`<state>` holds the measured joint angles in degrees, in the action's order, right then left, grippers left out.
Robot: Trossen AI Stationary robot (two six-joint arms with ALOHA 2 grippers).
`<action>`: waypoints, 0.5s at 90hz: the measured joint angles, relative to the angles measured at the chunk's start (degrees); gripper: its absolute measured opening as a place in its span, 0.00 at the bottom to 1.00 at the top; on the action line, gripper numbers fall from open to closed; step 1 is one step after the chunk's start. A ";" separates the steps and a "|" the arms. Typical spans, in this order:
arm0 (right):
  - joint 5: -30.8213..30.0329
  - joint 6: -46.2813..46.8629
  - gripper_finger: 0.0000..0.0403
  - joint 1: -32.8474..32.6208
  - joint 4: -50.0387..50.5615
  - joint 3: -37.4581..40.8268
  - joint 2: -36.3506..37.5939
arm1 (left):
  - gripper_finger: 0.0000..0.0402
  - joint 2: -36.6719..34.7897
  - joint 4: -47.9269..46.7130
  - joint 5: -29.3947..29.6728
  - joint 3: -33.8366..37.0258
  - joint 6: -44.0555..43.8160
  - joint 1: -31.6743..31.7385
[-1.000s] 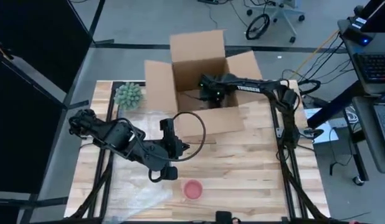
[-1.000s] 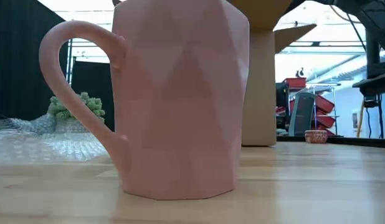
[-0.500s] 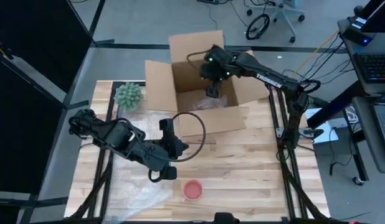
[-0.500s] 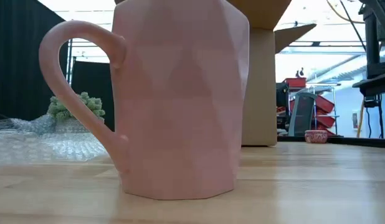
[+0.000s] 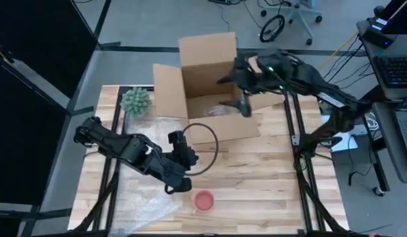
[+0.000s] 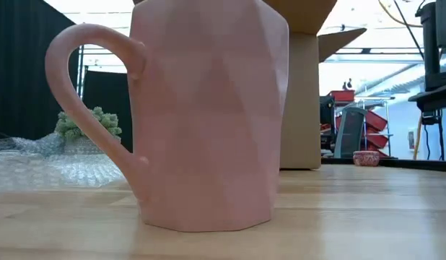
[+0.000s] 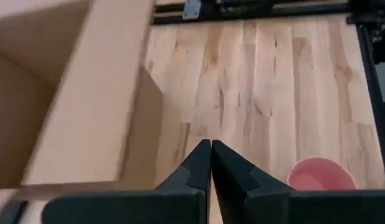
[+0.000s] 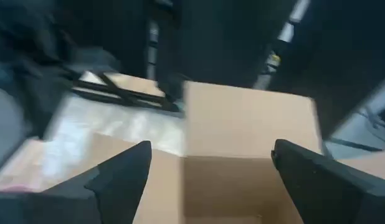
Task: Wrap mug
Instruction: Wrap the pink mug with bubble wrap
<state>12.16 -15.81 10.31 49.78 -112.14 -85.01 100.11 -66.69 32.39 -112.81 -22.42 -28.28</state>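
Pink mug (image 5: pixel 203 201) sits lower centre of the high view — just right of the closed left pincer (image 5: pixel 182 186); the right pincer (image 5: pixel 244 106), spread apart, hangs over the box (image 5: pixel 207 85), well away.

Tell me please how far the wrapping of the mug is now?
Nothing looks done: the pink mug stands bare on the table, and the bubble wrap lies flat beside it. The left gripper, fingers shut, holds nothing; the right gripper is open over the cardboard box. All wrapping remains.

A robotics lab or workshop is indicated: a wooden workbench (image 5: pixel 269 171) is surrounded by black curtains (image 5: pixel 32 39), floor cables (image 5: pixel 272 27) and red bin racks (image 6: pixel 356 119).
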 joint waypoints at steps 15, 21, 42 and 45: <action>-0.04 2.11 0.80 -7.87 0.16 5.23 1.70 | 0.00 0.01 3.97 0.08 5.06 -4.46 -2.81; -0.16 3.23 0.80 -10.37 -1.40 7.40 1.75 | 0.00 0.01 5.12 0.30 6.48 -6.73 -3.99; -6.08 9.17 0.80 -20.36 -5.14 13.11 1.73 | 0.00 -0.01 5.01 0.64 10.24 -18.77 -7.15; -7.30 10.02 0.80 -22.14 -5.28 13.62 1.73 | 0.00 -0.04 4.94 0.70 10.74 -20.56 -7.61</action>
<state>4.86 -5.79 -11.83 44.50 -98.52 -83.29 100.07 -61.74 33.09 -102.07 -42.97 -35.90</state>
